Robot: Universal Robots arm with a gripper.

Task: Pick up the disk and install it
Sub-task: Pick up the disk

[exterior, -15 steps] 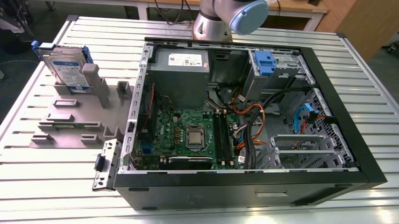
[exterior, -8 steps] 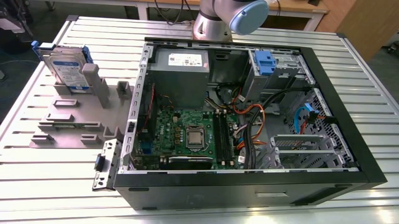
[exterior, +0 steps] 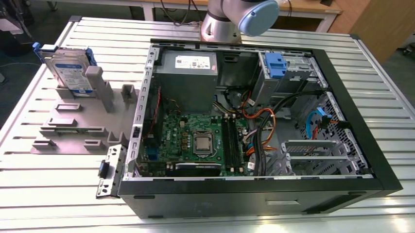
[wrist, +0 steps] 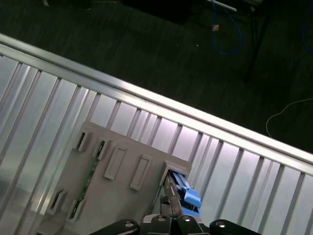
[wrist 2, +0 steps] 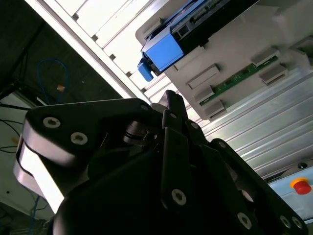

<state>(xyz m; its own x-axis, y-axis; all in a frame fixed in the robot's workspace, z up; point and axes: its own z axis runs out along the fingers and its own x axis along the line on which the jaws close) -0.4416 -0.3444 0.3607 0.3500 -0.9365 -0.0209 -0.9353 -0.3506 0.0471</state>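
Observation:
The disk (exterior: pixel 68 68), a silver drive with a white-and-blue label in a blue carrier rail, stands upright in a grey fixture (exterior: pixel 71 131) on the table, at the exterior view's left beside the open computer case (exterior: pixel 259 121). In the second wrist view the carrier's blue end (wrist 2: pixel 164 51) lies just past my black gripper (wrist 2: pixel 173 98), which looks shut and holds nothing. The first wrist view shows the gripper (wrist: pixel 168 188) close to the disk's blue end (wrist: pixel 188 196), apart from it.
The arm's base (exterior: pixel 224 22) rises behind the case. Inside the case are a grey power-supply box (exterior: pixel 188 73), a motherboard (exterior: pixel 194 138), cables and a blue latch piece (exterior: pixel 275 65) at the drive bay. A green board (wrist 2: pixel 239 78) rests in the fixture. A red button (wrist 2: pixel 300 186) sits nearby.

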